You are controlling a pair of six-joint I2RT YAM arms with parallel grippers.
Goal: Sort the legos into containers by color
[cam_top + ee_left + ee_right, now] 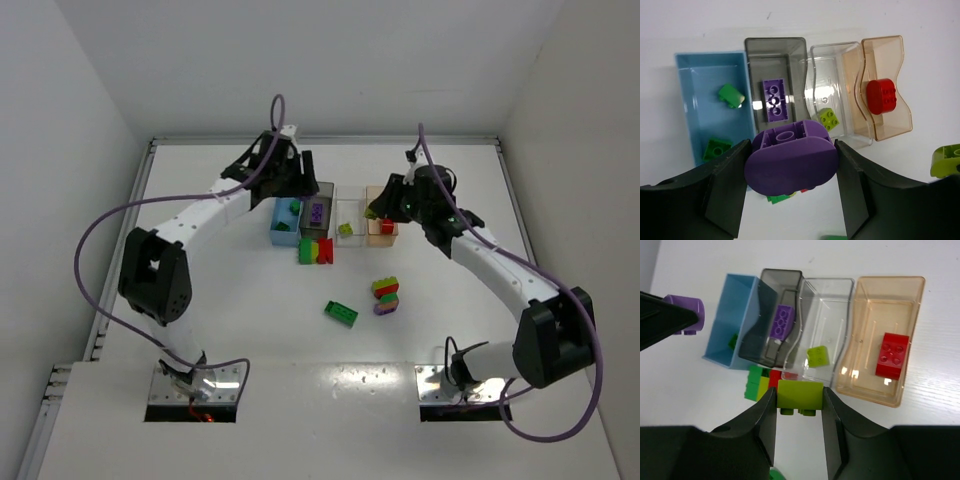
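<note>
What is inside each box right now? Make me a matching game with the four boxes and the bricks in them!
Boxes:
1. blue plastic bin
2. dark grey plastic bin
3. clear plastic bin
4. tan-orange plastic bin

Inside:
A. red studded brick
B. green studded bricks
C. small yellow-green brick
D. flat purple brick

Pairs: 1-B, 2-D, 3-C, 4-A

I see bright, even overhead light, soft faint shadows. Glare patch on table (372, 376) near edge; glint in dark grey bin (756, 75).

Left pincer (790, 167), right pincer (799, 397) both clamped
</note>
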